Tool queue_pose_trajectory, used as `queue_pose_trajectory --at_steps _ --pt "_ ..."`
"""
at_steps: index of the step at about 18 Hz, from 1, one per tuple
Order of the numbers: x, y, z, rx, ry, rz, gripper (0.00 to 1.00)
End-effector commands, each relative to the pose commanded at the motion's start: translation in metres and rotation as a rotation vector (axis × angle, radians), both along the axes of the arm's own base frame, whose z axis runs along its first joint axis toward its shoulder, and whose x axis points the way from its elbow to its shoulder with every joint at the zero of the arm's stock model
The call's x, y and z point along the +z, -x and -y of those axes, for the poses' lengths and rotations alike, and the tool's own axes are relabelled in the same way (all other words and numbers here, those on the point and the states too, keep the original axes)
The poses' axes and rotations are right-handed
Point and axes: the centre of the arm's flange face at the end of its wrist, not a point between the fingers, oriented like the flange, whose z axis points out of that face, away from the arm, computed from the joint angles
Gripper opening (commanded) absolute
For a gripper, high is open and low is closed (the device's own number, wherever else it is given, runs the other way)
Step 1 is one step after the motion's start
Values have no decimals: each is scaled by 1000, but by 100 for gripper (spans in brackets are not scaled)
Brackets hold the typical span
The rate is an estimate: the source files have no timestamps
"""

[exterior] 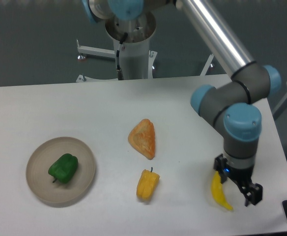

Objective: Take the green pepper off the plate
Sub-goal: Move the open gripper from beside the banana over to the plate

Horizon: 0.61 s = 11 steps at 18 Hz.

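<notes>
The green pepper (63,167) is small, glossy and dark green. It lies on the round beige plate (40,189) at the table's front left, at about the plate's middle. My gripper (236,190) is far to the right, near the table's front right corner, pointing down well above the surface. Its fingers stand apart and hold nothing. It is about two thirds of the table's width away from the pepper.
A yellow banana (220,194) lies near the gripper. A yellow-orange pepper (147,185) lies at front centre. An orange-tan triangular pastry (143,138) lies behind it. The arm's base stands at the back centre.
</notes>
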Motion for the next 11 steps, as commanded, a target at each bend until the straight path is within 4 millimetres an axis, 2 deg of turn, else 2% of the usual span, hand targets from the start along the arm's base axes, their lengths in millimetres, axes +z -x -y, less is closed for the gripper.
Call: queue_pose_trajectory --at_steps 3,5,8,11 --pt "24 -49 -4 91 -43 96 100" --pt "31 -92 -12 184 -51 169 100" --pt "24 -158 -18 290 -25 249 100" --pt "11 -212 -19 354 -4 336 100"
